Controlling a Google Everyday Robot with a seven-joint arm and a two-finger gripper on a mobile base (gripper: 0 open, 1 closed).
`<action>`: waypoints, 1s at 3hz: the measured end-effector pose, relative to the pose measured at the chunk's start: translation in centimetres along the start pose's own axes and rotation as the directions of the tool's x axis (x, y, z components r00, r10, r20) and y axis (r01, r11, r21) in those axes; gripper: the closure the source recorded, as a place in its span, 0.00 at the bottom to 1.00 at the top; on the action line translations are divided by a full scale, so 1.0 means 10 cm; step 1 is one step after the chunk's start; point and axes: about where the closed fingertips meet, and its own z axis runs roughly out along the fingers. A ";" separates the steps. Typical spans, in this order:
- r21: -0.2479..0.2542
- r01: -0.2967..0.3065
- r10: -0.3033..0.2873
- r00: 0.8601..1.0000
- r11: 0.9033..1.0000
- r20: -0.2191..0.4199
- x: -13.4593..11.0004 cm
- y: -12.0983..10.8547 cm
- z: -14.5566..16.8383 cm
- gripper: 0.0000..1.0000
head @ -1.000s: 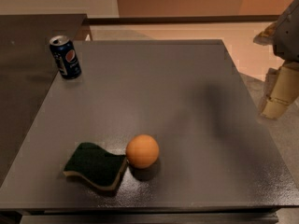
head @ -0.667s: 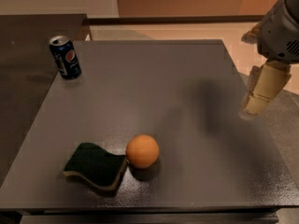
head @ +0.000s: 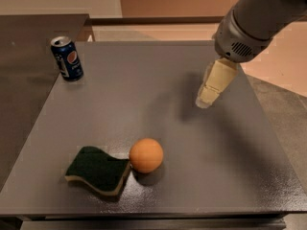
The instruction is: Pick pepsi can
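The pepsi can (head: pixel 67 58) is dark blue with a silver top and a round logo. It stands upright at the far left corner of the grey table (head: pixel 158 85). My gripper (head: pixel 205 99) hangs from the grey arm that enters from the upper right. It is above the right half of the table, far to the right of the can and apart from it. Its cream fingers point down and left.
An orange ball (head: pixel 146 155) lies near the front of the table, touching a dark green sponge (head: pixel 97 169) with a yellow underside on its left. A darker counter (head: pixel 29 37) adjoins the table on the left. The floor lies beyond the right edge.
The arm and gripper have moved left, from beyond the table's right edge to above its right half. The can, ball and sponge have not moved.
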 end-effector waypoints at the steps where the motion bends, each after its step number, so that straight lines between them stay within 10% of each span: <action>1: 0.005 -0.022 0.022 0.997 1.000 0.067 -0.37 -0.13 0.31 0.00; 3: -0.038 -0.041 0.048 0.974 0.998 0.221 -1.13 -0.28 0.81 0.00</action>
